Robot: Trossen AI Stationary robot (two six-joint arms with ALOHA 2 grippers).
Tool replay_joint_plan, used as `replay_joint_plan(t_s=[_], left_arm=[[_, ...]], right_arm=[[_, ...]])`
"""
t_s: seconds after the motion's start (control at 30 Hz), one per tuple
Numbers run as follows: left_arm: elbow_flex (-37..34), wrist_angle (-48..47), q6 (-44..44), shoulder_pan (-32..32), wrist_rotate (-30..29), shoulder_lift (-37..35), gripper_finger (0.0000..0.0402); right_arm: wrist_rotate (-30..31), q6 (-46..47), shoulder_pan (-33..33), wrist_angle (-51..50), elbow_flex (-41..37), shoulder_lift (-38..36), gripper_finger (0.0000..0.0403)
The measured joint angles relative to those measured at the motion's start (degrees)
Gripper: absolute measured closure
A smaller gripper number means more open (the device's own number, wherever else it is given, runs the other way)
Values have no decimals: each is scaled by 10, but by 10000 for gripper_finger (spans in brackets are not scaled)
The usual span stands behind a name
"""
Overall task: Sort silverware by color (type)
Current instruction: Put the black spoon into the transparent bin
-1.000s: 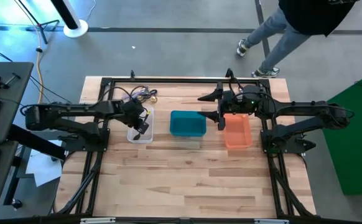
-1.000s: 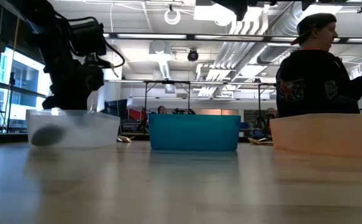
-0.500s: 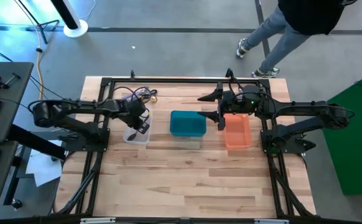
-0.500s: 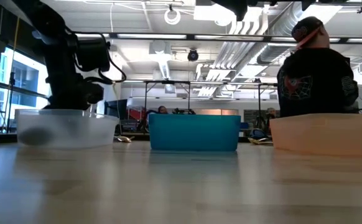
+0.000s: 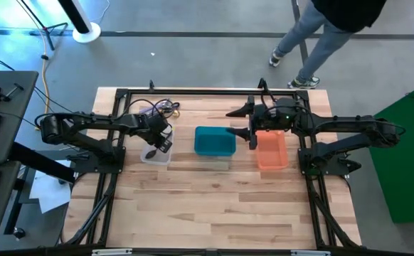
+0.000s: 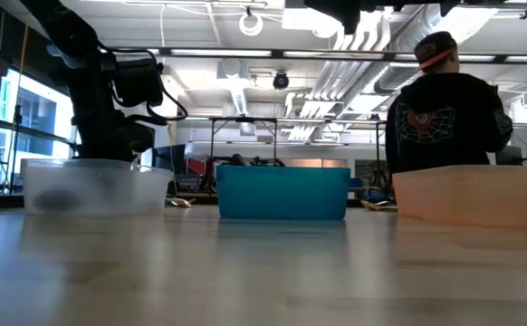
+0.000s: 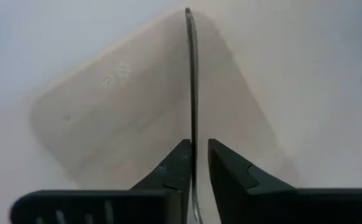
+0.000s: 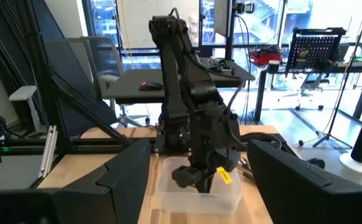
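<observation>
Closest in the left wrist view, the left hand is letting go of a thin silver utensil edge-on between its 2 dark fingers, which are just opening with only the metal strip between them. The utensil is pointing down into the clear bin, whose pale floor is filling that view.

From above, the left hand is hanging over the clear bin at the left of the wooden surface. The utensil's dark spoon head is showing in the bin's front part. To the right the teal bin is sitting in the middle, and the orange bin is standing beyond it.

The right hand is waiting between the teal and orange bins near their back edge, its fingers spread wide apart and holding nothing.

Farther back, loose silverware is lying tangled on the surface behind the clear bin. Beyond the surface a person in a dark top is standing.
</observation>
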Motion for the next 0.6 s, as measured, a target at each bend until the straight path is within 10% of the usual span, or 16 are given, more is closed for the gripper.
replay_joint_plan(t_s=[0.6], left_arm=[[53, -61, 39, 1, 22, -9, 259]], right_arm=[[2, 0, 0, -2, 0, 0, 148]])
